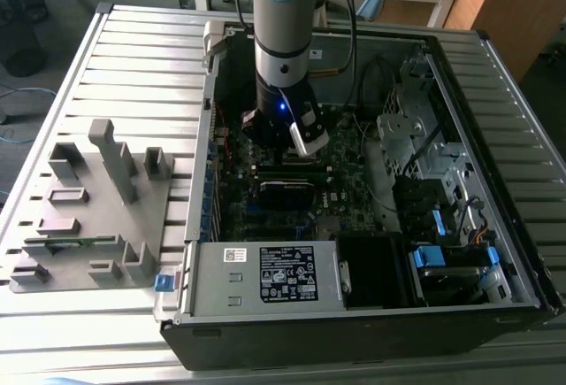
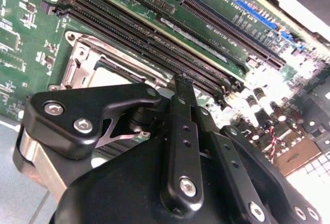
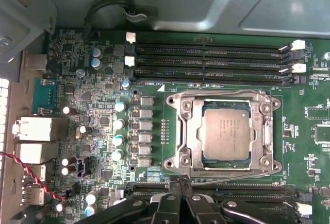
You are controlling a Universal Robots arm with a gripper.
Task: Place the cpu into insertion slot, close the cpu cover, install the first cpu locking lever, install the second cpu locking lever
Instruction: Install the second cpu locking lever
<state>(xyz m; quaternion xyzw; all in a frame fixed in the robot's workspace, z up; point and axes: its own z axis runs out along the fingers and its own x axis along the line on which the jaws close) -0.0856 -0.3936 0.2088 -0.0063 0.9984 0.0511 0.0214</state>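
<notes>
cpu [image 3: 226, 133] seated — cpu cover [image 3: 192, 131] down

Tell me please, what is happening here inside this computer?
A robot arm reaches down into an open computer case, its gripper low over the green circuit board. The cpu already lies in the insertion slot, and the cpu cover is down around it. The gripper hangs just beside the socket, holding nothing that can be seen.

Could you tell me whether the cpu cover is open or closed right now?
Closed: in the first wrist view the cpu cover lies flat around the cpu, which sits in the insertion slot.
</notes>
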